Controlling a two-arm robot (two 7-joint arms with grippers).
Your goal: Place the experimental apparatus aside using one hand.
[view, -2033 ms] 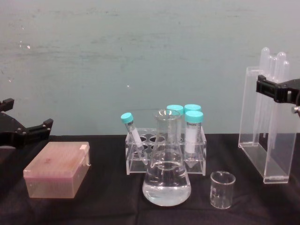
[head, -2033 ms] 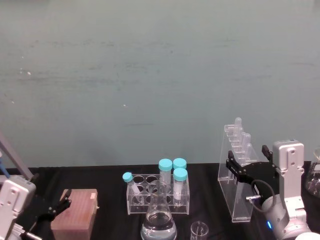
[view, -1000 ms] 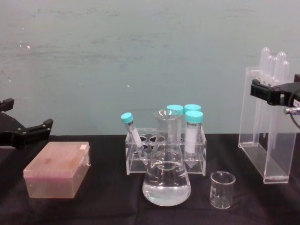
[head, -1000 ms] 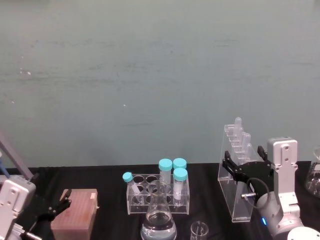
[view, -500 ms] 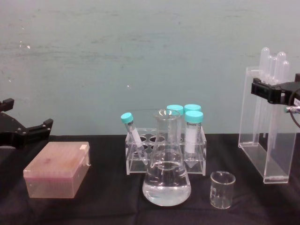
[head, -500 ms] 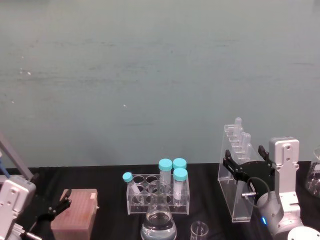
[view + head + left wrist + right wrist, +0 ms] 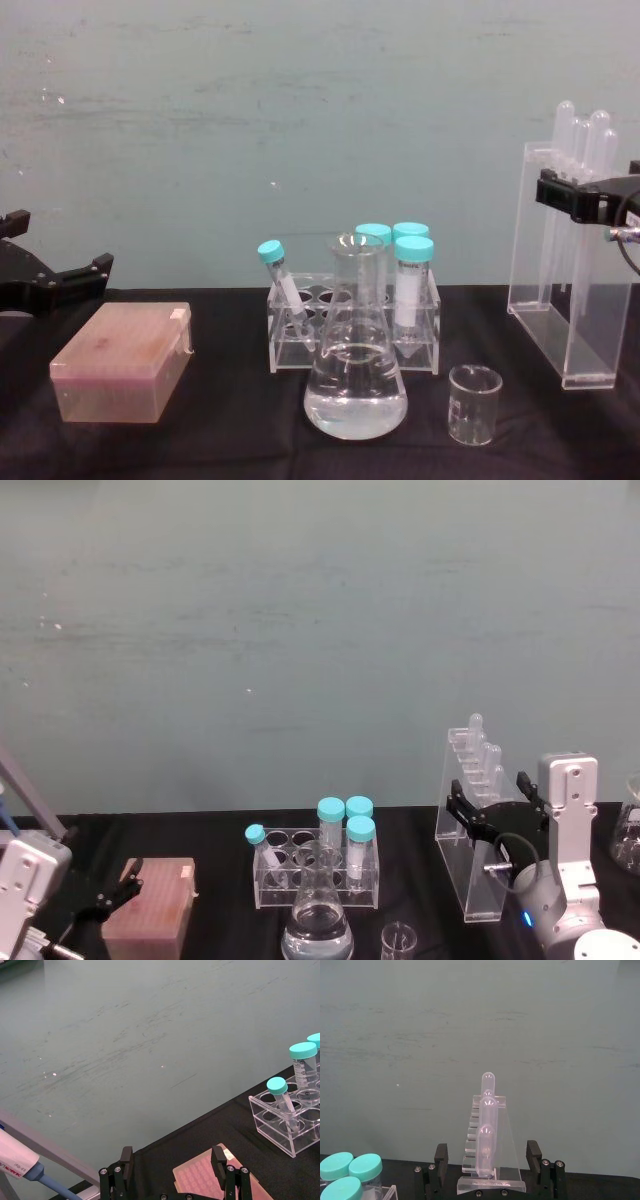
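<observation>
Black cloth covers the counter (image 7: 230, 445) before a teal wall (image 7: 300, 120). From the head, we see the conical flask (image 7: 318, 925) and the small beaker (image 7: 398, 942) cut off at the lower edge, and a second glass vessel (image 7: 630, 835) half lost at the right edge. From the chest, the conical flask hides the middle of the tube rack (image 7: 287, 350) just behind it at 12 o'clock. The small beaker stands near at 4 o'clock, the pink box (image 7: 122, 360) at 9 o'clock. The pipette rack (image 7: 560, 330) stands well apart at 2 o'clock. The right hand (image 7: 487, 1150) hangs in front of it, below its top, fingers wide apart, gripping nothing; whether they touch the acrylic we cannot tell. The left hand (image 7: 172, 1152) hangs wide open and empty at the pink box's 10 o'clock.
</observation>
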